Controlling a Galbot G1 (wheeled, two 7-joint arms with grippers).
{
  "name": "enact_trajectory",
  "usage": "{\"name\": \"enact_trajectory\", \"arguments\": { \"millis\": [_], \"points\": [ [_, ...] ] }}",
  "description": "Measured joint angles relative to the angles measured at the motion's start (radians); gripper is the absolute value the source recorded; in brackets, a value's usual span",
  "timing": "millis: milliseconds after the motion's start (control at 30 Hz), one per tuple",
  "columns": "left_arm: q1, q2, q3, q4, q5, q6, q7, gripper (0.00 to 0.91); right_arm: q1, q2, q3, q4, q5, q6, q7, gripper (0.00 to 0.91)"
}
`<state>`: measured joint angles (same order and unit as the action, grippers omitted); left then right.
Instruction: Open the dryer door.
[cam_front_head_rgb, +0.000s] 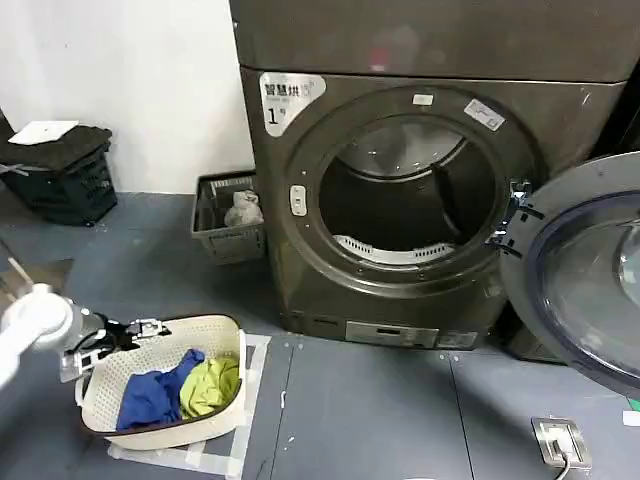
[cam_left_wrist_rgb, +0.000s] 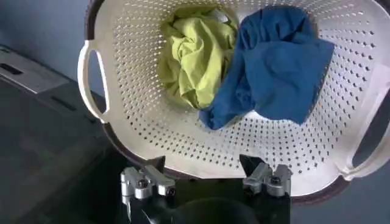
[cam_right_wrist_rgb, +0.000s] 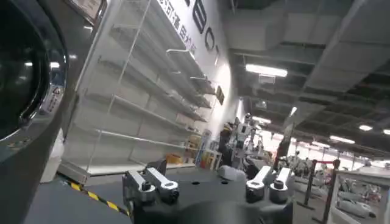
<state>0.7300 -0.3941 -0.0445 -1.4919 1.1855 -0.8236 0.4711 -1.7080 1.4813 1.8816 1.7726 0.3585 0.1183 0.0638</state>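
Observation:
The dryer door (cam_front_head_rgb: 548, 272) stands swung wide open to the right of the dark grey dryer (cam_front_head_rgb: 290, 255), hanging from its hinge (cam_front_head_rgb: 516, 210). The drum opening (cam_front_head_rgb: 410, 205) is uncovered. My left gripper (cam_front_head_rgb: 128, 334) hovers low at the left by the rim of a cream perforated laundry basket (cam_front_head_rgb: 222, 330). In the left wrist view this gripper (cam_left_wrist_rgb: 206, 175) is open, its fingers (cam_left_wrist_rgb: 149, 180) wide apart over the basket rim (cam_left_wrist_rgb: 201, 165). My right gripper (cam_right_wrist_rgb: 210, 178) is open with nothing between its fingers, pointing out into the room.
The basket holds a blue cloth (cam_left_wrist_rgb: 277, 67) and a green one (cam_left_wrist_rgb: 192, 61). A small grey bin (cam_front_head_rgb: 228, 218) sits left of the dryer, a black crate (cam_front_head_rgb: 62, 178) against the wall. A metal floor plate (cam_front_head_rgb: 560, 440) lies at front right. A dark machine front (cam_right_wrist_rgb: 24, 85) borders the right wrist view.

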Motion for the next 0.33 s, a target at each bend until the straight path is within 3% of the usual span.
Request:
{"name": "enact_trajectory", "arguments": {
  "millis": [333],
  "points": [
    [-0.005,-0.001,0.002,0.009,0.001,0.000,-0.001,0.907,0.002,0.003,-0.002,-0.004,-0.005,0.004,-0.002,0.907]
  ]
}}
